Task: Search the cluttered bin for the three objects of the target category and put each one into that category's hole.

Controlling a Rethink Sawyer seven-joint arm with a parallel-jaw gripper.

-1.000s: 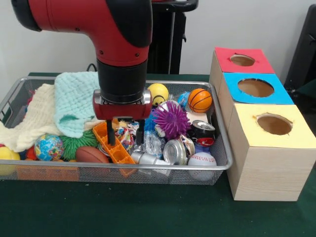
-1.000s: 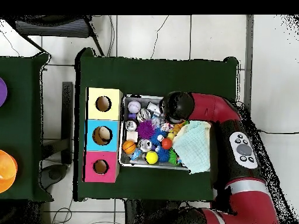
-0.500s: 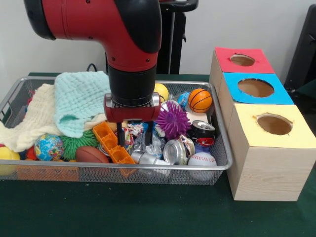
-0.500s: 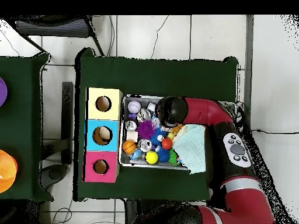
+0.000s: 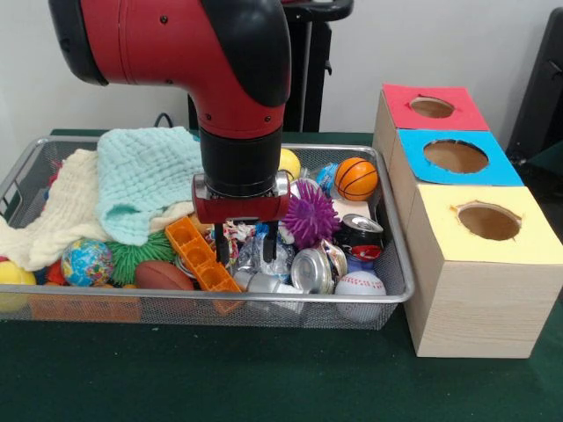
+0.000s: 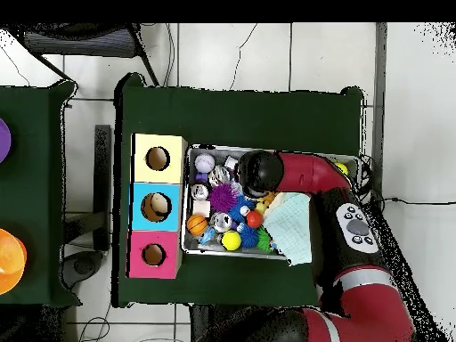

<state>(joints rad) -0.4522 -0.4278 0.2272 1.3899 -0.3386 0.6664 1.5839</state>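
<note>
The bin [image 5: 264,300] is a silver wire-mesh tray full of clutter; it also shows in the overhead view [image 6: 186,203]. My gripper [image 5: 245,253] is open, fingers down in the bin's middle front. One finger [image 5: 222,250] stands beside an orange plastic piece [image 5: 199,256], the other [image 5: 268,250] by crinkled clear wrappers [image 5: 250,239]. Right of the bin stand three wooden boxes with holes: red top [image 5: 431,107], blue top [image 5: 456,156], yellow top [image 5: 488,221]. In the overhead view the arm's wrist [image 6: 256,172] hides the gripper.
Around the gripper lie a purple spiky ball [image 5: 310,216], crushed cans [image 5: 313,268], a baseball [image 5: 359,286], a small basketball [image 5: 355,178], a football [image 5: 163,275] and a globe ball [image 5: 86,261]. A mint cloth [image 5: 145,180] and a cream cloth [image 5: 57,215] cover the left.
In the front view the gripper has moved right, from beside the orange piece towards the purple ball, and dropped lower into the wrappers. The bin's objects have not visibly shifted.
</note>
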